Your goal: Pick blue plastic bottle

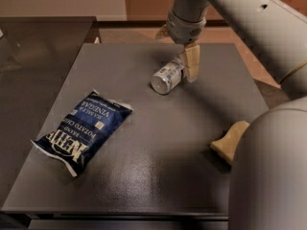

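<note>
The blue plastic bottle lies on its side on the dark table, toward the far right. It looks clear and silvery, with a pale printed label and its base facing me. Its cap end is hidden behind my gripper. The gripper has come down from above at the bottle's far end. It is open, with one tan finger against the bottle's right side and the other mostly hidden behind the wrist. The bottle rests on the table.
A dark blue chip bag lies flat at the left front. A yellow sponge lies at the right, partly hidden by my arm's large grey body. A second dark table stands to the left.
</note>
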Motion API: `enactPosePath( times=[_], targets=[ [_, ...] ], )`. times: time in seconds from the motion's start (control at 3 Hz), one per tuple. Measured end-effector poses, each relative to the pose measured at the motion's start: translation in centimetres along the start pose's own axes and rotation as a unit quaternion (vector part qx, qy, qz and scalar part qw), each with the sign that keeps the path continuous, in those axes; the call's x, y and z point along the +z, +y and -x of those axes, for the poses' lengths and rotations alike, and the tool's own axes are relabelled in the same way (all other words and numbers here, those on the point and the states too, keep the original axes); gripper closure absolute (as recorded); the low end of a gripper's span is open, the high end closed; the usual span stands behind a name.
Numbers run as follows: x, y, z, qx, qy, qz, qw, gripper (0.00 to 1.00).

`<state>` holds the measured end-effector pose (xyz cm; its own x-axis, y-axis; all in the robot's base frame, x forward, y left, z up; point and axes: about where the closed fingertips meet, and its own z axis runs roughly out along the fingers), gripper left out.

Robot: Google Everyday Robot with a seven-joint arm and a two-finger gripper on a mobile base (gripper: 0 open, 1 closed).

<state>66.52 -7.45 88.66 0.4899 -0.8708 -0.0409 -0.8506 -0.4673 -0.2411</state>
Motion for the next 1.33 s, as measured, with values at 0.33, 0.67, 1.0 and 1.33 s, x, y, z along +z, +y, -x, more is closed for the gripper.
enactPosePath(
  times=[0.33, 0.67, 1.0, 1.33],
  targets=[
    [1.8, -0.5, 0.4, -0.037, 0.011, 0.029, 0.9989, 0.00],
    [2.5, -0.3, 0.1, -0.063, 0.031, 0.056, 0.9959, 0.00],
    [2.9, 0.4, -0.5, -0.084, 0.048, 0.079, 0.9922, 0.20],
    [3.3, 0.9, -0.8, -0.094, 0.054, 0.093, 0.9897, 0.41]
  ],
)
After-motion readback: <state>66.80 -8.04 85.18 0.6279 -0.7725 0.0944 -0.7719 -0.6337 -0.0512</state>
